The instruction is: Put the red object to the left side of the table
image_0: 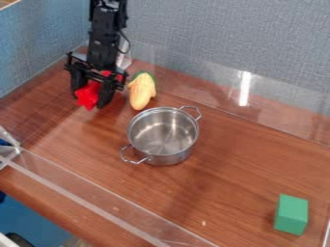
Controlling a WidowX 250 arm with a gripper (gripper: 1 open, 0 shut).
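The red object (88, 96), a bright red block, sits between the black fingers of my gripper (91, 91) at the far left of the table (71, 135). The gripper points steeply down and is shut on the block, which hangs at or just above the wood; I cannot tell whether it touches. A large part of the block shows to the left of the fingers. The dark arm rises straight up behind it against the blue wall.
A yellow ear of corn (141, 91) lies just right of the gripper. A steel pot (164, 135) with two handles stands mid-table. A small green block (292, 214) is at the front right corner. Low clear acrylic walls (245, 89) edge the tabletop.
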